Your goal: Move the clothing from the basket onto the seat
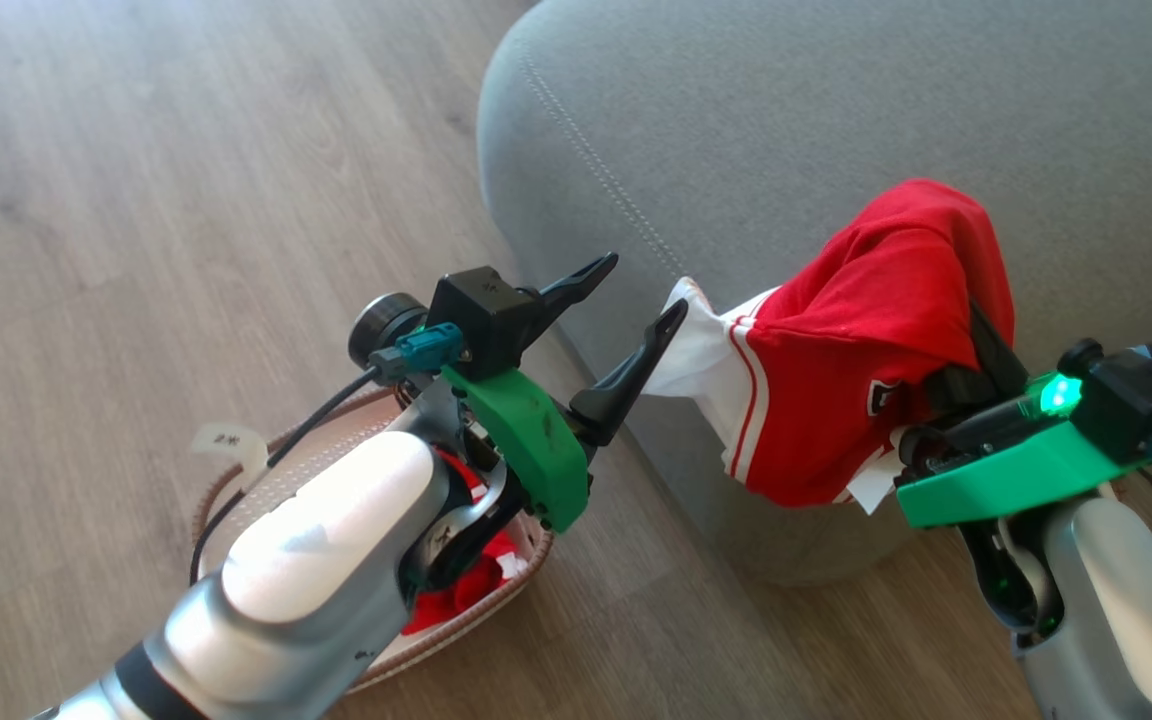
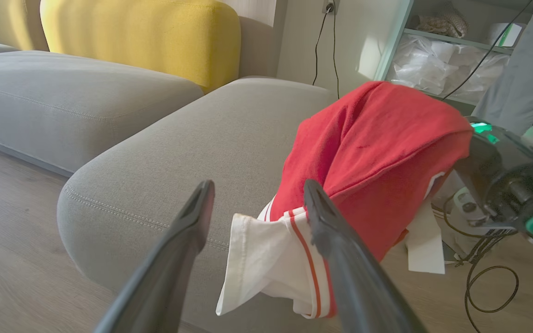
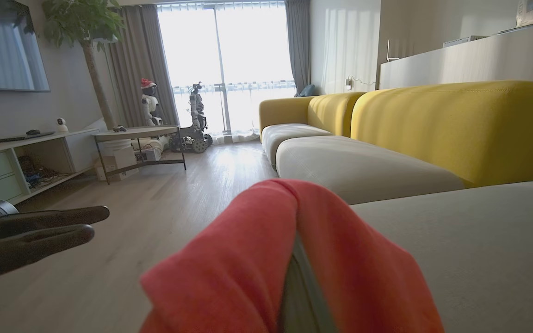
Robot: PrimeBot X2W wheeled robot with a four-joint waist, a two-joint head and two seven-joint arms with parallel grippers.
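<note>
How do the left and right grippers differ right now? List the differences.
The left gripper is open, its fingers spread wide; the right gripper is shut. The left gripper holds nothing; the right gripper grips the red garment, which drapes over its fingers. Both have dark fingers and green housings, and both are near the seat's rounded corner.

We've got glossy white forearms (image 1: 336, 540), green wrist brackets (image 1: 521, 440), black camera blocks (image 1: 481, 305), long dark fingers (image 1: 626, 375) on the left hand (image 1: 642, 285), a teal plug (image 1: 426, 350) trailing black cable (image 1: 306, 425)
</note>
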